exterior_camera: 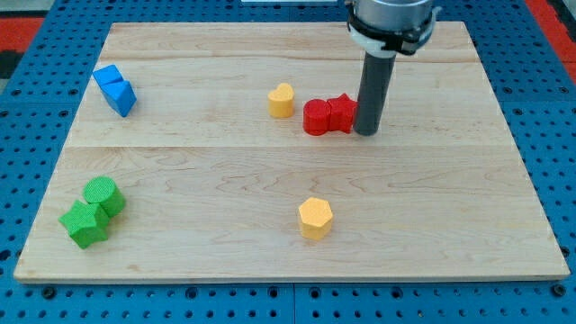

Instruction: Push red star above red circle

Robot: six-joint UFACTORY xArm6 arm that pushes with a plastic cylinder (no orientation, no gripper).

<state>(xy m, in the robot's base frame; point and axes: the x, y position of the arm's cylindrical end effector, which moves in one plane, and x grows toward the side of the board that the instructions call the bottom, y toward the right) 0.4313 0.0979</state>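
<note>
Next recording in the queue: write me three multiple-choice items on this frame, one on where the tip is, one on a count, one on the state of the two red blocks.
1. Where is my tip?
A. at the view's right of the red blocks
B. beside the blue blocks
C. below the yellow hexagon

2. How many yellow blocks lie on the board?
A. one
B. two
C. three

3. How do the red star and the red circle lie?
A. stacked
B. at opposite board edges
C. side by side, touching

Answers:
1 A, the rod's end sits against the red star's right side.
2 B, a yellow heart near the reds and a yellow hexagon toward the view's bottom.
3 C, the star sits at the circle's right with no gap showing, not above it.
</note>
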